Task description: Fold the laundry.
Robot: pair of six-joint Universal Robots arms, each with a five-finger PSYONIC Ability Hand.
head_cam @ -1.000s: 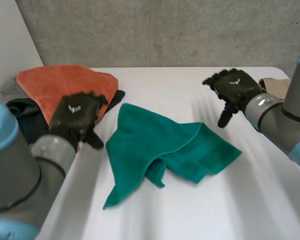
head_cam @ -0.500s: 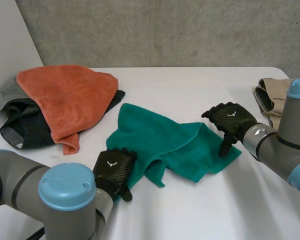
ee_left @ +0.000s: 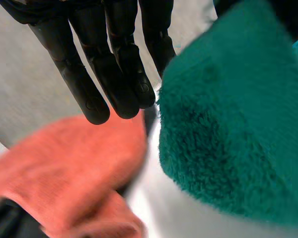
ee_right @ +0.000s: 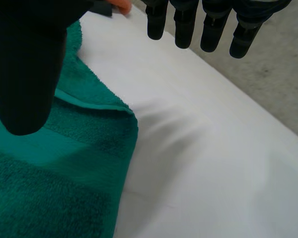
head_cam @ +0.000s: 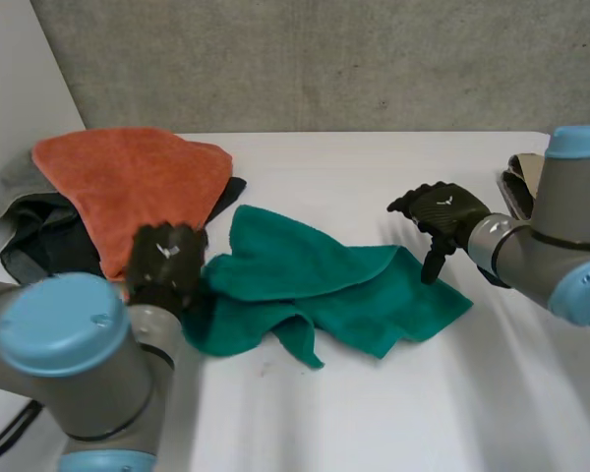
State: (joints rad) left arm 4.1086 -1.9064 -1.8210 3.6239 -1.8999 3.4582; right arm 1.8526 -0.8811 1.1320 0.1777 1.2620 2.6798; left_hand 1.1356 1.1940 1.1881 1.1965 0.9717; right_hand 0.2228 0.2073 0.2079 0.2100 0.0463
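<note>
Left fingers: the fingers (ee_left: 116,74) of the left hand (head_cam: 162,261) are held straight and close together. A raised fold of the green towel (head_cam: 324,290) is pinched between them and the thumb.
Right fingers: the fingers (ee_right: 184,25) of the right hand (head_cam: 444,211) are held straight and kept apart from the thumb, and nothing is gripped. The thumb is pointed down over the towel's right end. Whether it touches the cloth cannot be told.
Left hand's place: it is set at the green towel's left corner, just beside the orange towel (head_cam: 128,182).
Right hand's place: it is held over the green towel's right end, on the side of the worktop's right edge.
Green towel: it is laid crumpled about the middle of the worktop (head_cam: 393,413), between the two hands. Its left corner is bunched and lifted at the left hand. A hemmed edge is folded over across its upper layer, and a loose flap is pointed toward the near edge.
Orange towel: it is draped over a pile at the worktop's far left corner, with its lower tip near the left hand.
Dark garment (head_cam: 39,246): it is heaped under the orange towel along the left edge.
Beige garment (head_cam: 523,177): it is laid at the right edge and partly hidden by the right arm (head_cam: 560,246).
Left arm (head_cam: 79,364): it is reached in from the near left corner.
</note>
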